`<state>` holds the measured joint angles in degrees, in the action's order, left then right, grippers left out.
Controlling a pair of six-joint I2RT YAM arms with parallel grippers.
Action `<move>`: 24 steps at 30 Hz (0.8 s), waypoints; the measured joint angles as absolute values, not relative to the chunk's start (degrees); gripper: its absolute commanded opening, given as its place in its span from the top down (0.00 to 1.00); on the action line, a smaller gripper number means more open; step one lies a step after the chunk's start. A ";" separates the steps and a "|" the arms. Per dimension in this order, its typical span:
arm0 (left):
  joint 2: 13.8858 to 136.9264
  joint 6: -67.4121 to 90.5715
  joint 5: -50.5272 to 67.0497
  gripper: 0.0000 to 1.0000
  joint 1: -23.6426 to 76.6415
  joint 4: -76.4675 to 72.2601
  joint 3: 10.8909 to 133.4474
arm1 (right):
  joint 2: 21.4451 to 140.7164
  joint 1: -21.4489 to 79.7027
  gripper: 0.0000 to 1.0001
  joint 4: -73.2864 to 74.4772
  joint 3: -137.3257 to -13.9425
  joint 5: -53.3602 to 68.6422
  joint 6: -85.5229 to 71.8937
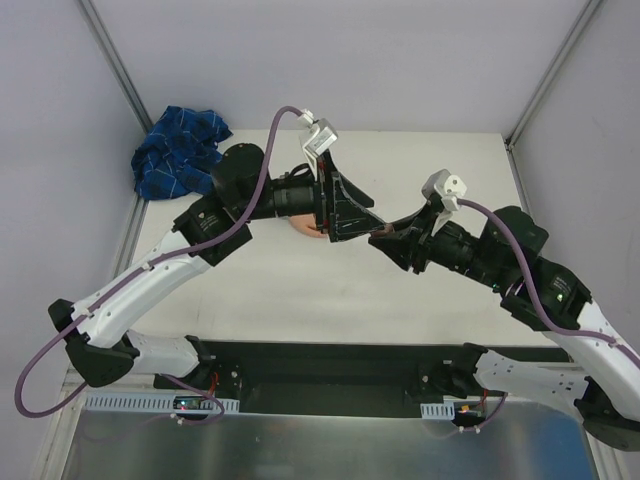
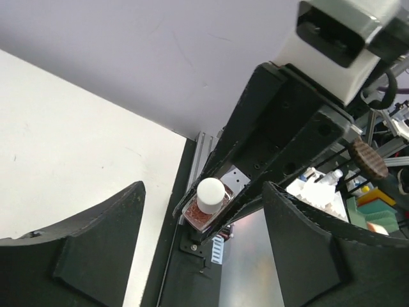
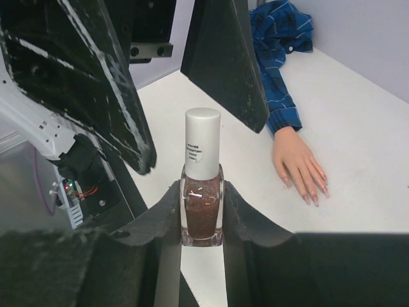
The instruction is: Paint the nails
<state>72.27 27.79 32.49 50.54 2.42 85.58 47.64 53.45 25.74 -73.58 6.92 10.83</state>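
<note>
My right gripper (image 3: 201,189) is shut on a small bottle (image 3: 202,214) of dark red glitter polish, upright, with a tall white cap (image 3: 202,144). My left gripper (image 2: 203,190) is open; its two black fingers (image 3: 223,61) stand wide apart on either side of the cap, and neither touches it. From the left wrist the bottle (image 2: 206,206) shows cap-on between the right fingers. A pale fake hand (image 3: 297,163) lies flat on the white table, its nails (image 3: 316,194) pointing away from its blue plaid sleeve (image 3: 278,64). From above, the left gripper (image 1: 345,215) hides most of the hand (image 1: 303,229).
The plaid sleeve bunches up in the back left corner (image 1: 178,150). A black base rail (image 1: 330,362) runs along the table's near edge. Grey walls and aluminium posts (image 1: 112,60) close in the back and sides. The right gripper (image 1: 388,242) meets the left one at mid-table.
</note>
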 measured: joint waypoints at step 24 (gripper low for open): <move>77.36 38.33 65.82 1.00 50.70 -26.55 83.13 | 43.77 52.66 1.00 20.99 -72.34 30.74 4.45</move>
